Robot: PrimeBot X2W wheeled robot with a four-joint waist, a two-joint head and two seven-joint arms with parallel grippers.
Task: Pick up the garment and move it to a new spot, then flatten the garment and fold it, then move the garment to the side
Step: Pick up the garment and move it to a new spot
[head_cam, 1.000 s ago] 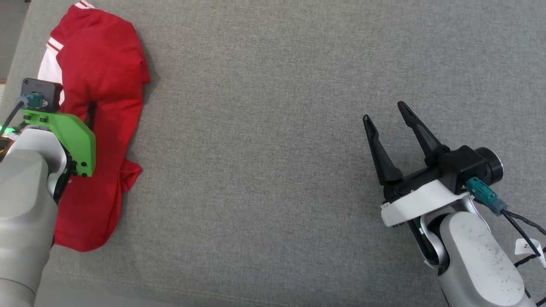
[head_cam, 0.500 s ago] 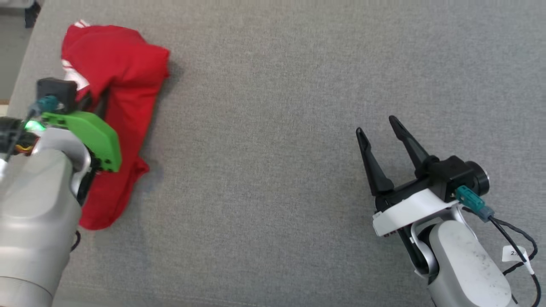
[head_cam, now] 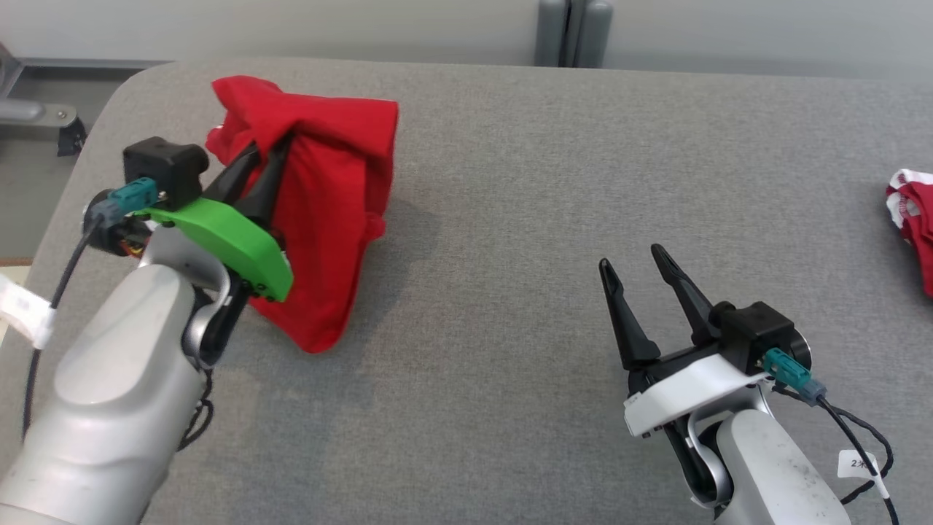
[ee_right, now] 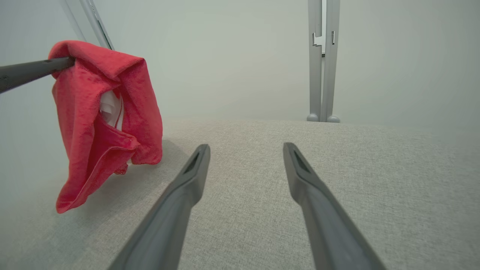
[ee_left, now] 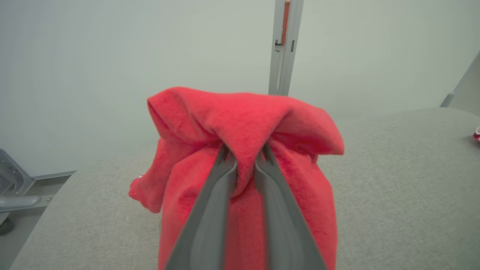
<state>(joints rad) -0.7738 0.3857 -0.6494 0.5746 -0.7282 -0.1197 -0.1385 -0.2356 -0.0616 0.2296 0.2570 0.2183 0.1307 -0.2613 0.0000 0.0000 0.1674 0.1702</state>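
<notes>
Two claws [head_cam: 270,146] [head_cam: 630,257], one red garment [head_cam: 335,197], perhaps a second cloth [head_cam: 912,215].

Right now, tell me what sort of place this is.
Probably a robot test lab: a wide grey cloth-covered table, a bare pale wall with a metal post, a red garment in the left hand.

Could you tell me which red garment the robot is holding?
The red garment at the left of the table: it hangs pinched in the shut left tool, while the red-and-white garment lies at the right edge, apart from the open right tool.
</notes>
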